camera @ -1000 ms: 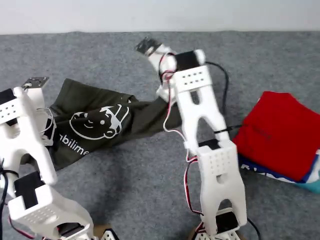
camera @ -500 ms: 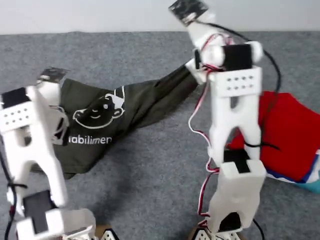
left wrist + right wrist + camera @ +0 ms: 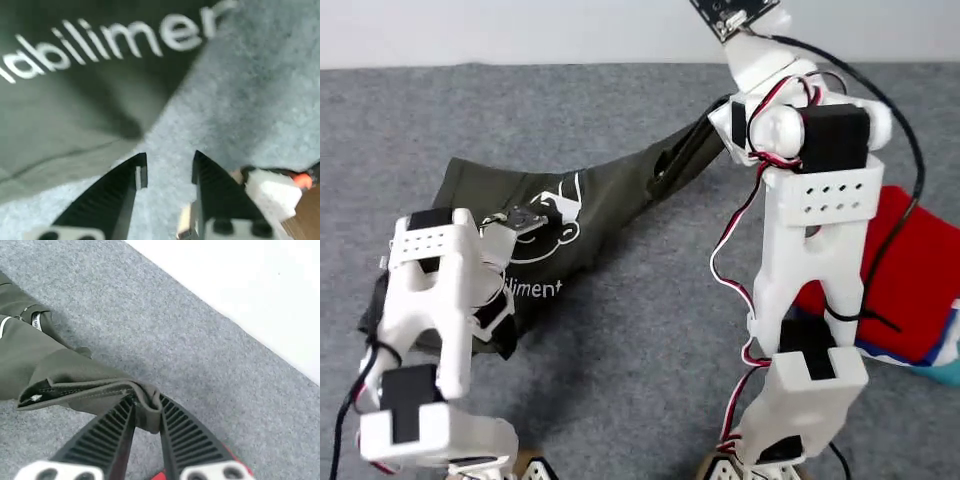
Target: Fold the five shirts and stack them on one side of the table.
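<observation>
A dark green shirt [image 3: 580, 215] with a white cartoon print lies stretched across the grey table, one end raised toward the back. My right gripper [image 3: 718, 135] is shut on that raised end, and the pinched fold [image 3: 145, 405] sits between its black fingers [image 3: 182, 437]. My left gripper [image 3: 167, 167] hangs open above the bare carpet beside the shirt's near edge [image 3: 75, 125], just past the white lettering, with nothing in it. In the high view the left gripper [image 3: 500, 315] is at the shirt's front left part.
A folded red shirt [image 3: 910, 290] tops a stack at the right edge, with blue and teal cloth [image 3: 940, 365] under it. The right arm [image 3: 815, 260] stands tall between the stack and the green shirt. Grey carpet [image 3: 620, 380] covers the table.
The right gripper has carried the shirt's end up and to the right, pulling the cloth taut. The left arm has swung from the far left edge down over the shirt's near edge.
</observation>
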Tool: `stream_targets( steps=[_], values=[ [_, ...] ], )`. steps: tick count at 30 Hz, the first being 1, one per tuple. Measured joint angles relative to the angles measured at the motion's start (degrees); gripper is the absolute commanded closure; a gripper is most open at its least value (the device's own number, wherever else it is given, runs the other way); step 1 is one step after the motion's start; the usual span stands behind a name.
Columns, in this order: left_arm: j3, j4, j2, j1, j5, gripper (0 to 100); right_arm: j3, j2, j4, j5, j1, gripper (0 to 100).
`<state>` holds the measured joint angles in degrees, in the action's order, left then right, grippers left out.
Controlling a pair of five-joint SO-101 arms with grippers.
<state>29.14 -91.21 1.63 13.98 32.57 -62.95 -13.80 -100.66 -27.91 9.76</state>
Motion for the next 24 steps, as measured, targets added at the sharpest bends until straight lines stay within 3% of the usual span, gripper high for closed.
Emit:
stream_targets(
  steps=[7,16,24],
  values=[
    [-7.8,5.5,11.9,6.1,1.5,83,0.0,0.0,0.0,0.8,0.0,98.8],
    [-36.8,5.0,30.5,13.5,1.6,83,0.0,0.0,0.0,0.8,0.0,98.8],
    [-68.1,-6.9,38.4,15.9,-0.3,83,0.6,0.0,0.0,1.8,0.0,98.8]
  ],
)
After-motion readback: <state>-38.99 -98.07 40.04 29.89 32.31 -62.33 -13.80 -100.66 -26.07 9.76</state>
